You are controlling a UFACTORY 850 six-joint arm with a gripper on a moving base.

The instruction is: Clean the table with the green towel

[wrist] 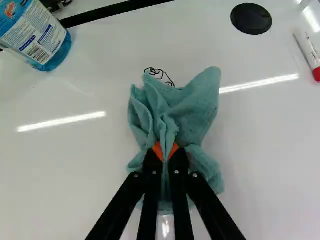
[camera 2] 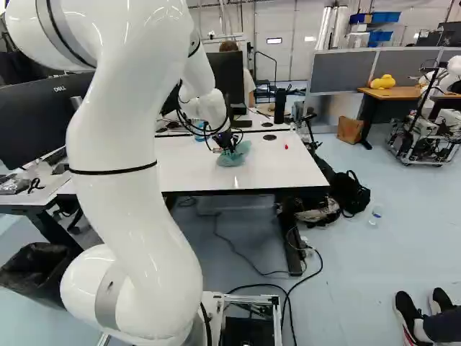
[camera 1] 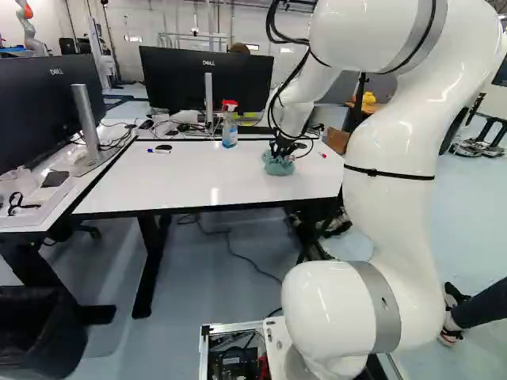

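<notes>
From the left of the left base view, a dark monitor stands on a side desk, and next comes the white table that is to be cleaned. Towards its far edge lie a blue-capped marker and, further right, a spray bottle, upright and out of the grip. Right of that, the green towel sits bunched on the tabletop, and the gripper is clenched on it, a fold pinched between the orange pads. Just ahead of the towel, the wrist view shows black scribbles on the white surface — some may run on under the cloth, which I cannot tell. Furthest right lies a red-capped marker, well apart from the towel. Picking up the towel is done; the wiping looks unfinished, since those lines remain. What is left, I judge, is to press the cloth over them and rub until they go — then perhaps a pass over the rest of the top.
</notes>
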